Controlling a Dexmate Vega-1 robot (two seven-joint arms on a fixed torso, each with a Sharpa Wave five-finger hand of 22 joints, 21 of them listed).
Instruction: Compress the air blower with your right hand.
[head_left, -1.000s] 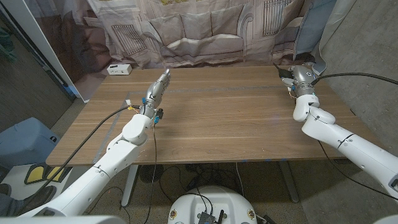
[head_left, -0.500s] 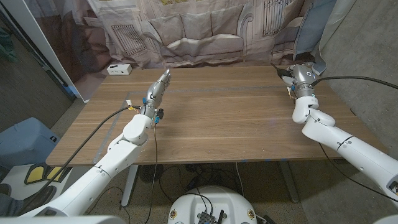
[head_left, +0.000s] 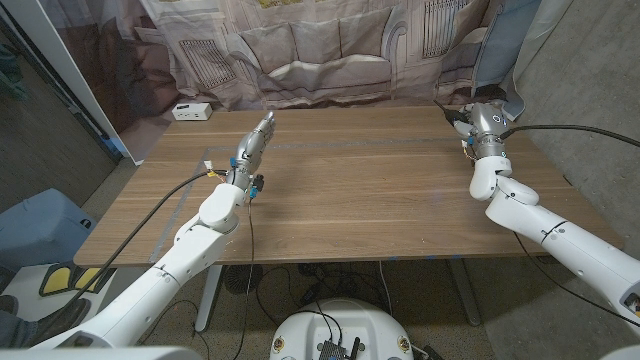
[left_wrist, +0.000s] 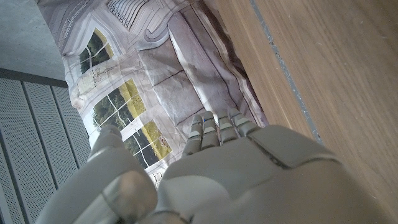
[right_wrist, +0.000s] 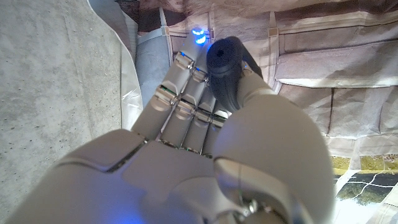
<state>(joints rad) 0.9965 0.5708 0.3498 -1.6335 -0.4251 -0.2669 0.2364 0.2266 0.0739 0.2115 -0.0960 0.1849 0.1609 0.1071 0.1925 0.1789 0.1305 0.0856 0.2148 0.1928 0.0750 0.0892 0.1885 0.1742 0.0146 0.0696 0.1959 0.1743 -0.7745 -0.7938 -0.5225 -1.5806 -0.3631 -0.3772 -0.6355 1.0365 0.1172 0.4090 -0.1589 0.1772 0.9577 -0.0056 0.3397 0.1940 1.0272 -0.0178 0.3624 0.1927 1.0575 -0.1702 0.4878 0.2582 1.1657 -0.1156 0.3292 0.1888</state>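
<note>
- Right hand (head_left: 478, 122), upper right of the head view at the counter's far right corner: the right wrist view shows its fingers (right_wrist: 186, 93) laid close together and the thumb pressed against a dark rounded air blower (right_wrist: 225, 68), so the hand grips the blower.
- The air blower is in that grip; in the head view, a small dark tip at the hand is all that can be made out of it.
- Left hand (head_left: 256, 140), upper middle-left of the head view, above the wooden counter (head_left: 360, 190): fingers stretched straight and close together, holding nothing.
- In the left wrist view the left hand's fingers (left_wrist: 214, 127) reach toward a printed curtain (left_wrist: 155, 81), with the counter's wood grain at the right of the frame.
- A small white box (head_left: 191, 111) sits on the counter's far left corner, upper left of the head view; no writing on it is legible.
- The printed curtain hangs behind the counter, across the top of the head view.
</note>
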